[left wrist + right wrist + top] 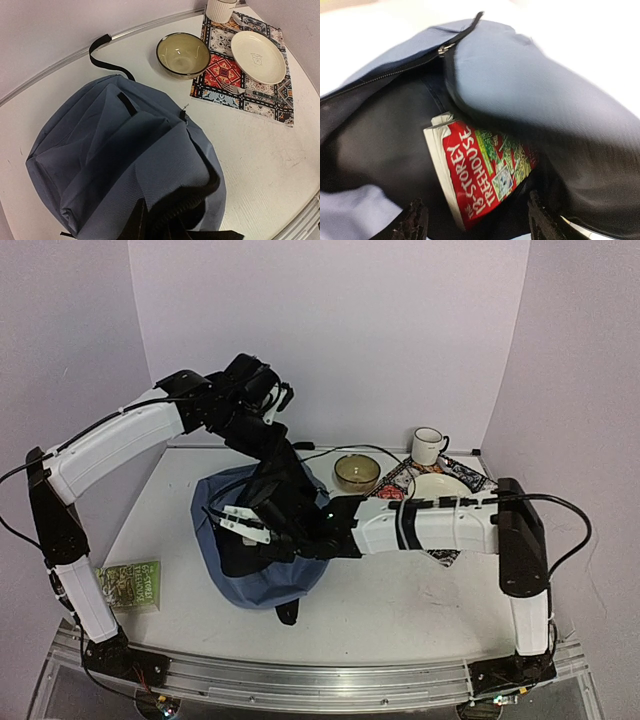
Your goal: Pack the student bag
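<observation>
Student bag [545,90] unzipped, red book [485,170] inside

Bag [100,150] was soft woven cloth, matt slate-blue, w/ fine weave showing at lower ctr of left wrist view; the lining was darker & smoother. Strap [107,55] was black webbing, matt. Zip [445,49], upper left of right wrist view, had a small shiny metal pull. Book [485,170] had a glossy red cover & paper pages. Bowl [183,55] looked like see-through brown glass & plate [257,56] like glazed ceramic, both glossy. Mat [222,75] looked like printed cloth, matt. Table [265,155] was white, matt, scuffed. Rail [320,680], btm of top view, was brushed metal. Arms [110,445] were smooth white plastic w/ black joints.
</observation>
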You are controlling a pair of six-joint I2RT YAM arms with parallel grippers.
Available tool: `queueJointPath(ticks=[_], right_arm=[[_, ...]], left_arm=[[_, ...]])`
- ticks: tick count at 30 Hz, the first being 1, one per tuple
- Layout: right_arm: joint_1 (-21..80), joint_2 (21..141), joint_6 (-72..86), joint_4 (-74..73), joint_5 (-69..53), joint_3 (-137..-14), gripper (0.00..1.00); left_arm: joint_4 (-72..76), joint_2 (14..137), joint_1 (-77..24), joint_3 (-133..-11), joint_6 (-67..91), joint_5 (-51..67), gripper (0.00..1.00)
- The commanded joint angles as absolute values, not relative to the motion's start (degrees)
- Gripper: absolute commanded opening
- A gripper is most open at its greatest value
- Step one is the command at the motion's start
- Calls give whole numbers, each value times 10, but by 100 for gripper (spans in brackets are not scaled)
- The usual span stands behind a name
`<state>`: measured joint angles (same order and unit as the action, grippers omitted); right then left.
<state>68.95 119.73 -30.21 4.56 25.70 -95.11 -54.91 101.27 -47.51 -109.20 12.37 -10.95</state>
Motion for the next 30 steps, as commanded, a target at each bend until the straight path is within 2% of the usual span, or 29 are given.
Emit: queueJointPath(ticks=[1,6,12,16,23,30], right_arm=[[693,1130,-243,50,238,-882,70],[693,1073,-186,70,232,-789,74],[693,991,-126,105,226,-678,76],[693,946,-90,118,232,-630,76],[690,881,-33,136,222,-583,78],[673,859,32,140,224,-567,80]], left_arm=[[-470,1009,-460,-1059,124,-133,14],[-445,1010,-452,-1037,130,-113,30],[-431,983,-451,-1049,138,-68,74],[-426,960,-451,-1054,144,-48,88],[-424,938,-416,-998,184,-69,96],[-413,897,-299,-856,270,-72,97]])
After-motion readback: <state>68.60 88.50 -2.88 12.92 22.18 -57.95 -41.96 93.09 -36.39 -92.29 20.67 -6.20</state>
